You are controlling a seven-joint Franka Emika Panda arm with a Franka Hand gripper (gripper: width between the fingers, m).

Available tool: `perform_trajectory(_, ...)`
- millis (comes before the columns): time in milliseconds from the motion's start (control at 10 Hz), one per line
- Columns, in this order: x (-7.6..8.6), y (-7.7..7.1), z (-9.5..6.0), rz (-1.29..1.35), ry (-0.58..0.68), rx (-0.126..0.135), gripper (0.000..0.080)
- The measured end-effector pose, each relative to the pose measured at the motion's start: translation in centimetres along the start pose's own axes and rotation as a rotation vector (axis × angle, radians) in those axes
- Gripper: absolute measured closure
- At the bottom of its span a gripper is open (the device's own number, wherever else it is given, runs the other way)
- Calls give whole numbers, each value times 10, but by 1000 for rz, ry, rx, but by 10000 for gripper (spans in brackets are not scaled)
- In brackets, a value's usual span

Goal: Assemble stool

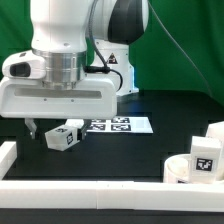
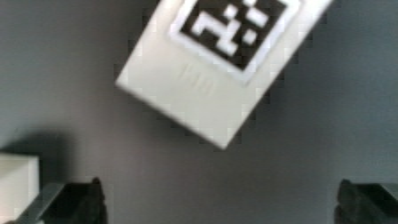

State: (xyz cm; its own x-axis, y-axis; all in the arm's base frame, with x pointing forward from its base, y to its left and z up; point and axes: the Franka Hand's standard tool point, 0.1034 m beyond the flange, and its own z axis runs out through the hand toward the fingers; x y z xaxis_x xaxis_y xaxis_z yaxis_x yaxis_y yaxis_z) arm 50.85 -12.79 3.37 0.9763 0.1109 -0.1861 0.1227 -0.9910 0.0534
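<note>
The fingers stand wide apart, holding nothing, close above the black table. A white tagged leg lies just beside them. The round seat sits well apart, toward the exterior view's right.

bright even light, soft shadows; wrist view blurred, exterior view sharper.

A robotics lab: a white robot arm stands over a matte black surface fenced by white border rails, a green curtain behind, a marker board of printed square tags lying flat
</note>
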Motion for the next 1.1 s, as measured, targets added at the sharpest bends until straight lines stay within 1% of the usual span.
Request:
perform_trajectory(100, -1, -3, 3, 2, -40, 10, 150)
perform_trajectory(200, -5, -7, 3, 1, -122, 31, 150)
perform_trajectory(300, -3, -8, 4, -4, -162, 38, 150)
perform_trajectory(400, -9, -12, 4, 33, -251, 59, 150)
perform_trajectory(500, -16, -10, 1, 156, -343, 68, 150)
perform_trajectory(600, -22, -11, -1, 242, -441, 66, 150)
perform_trajectory(800, -19, -11, 2, 232, -448, 64, 150)
perform_trajectory(1100, -20, -10, 2, 241, -452, 67, 150)
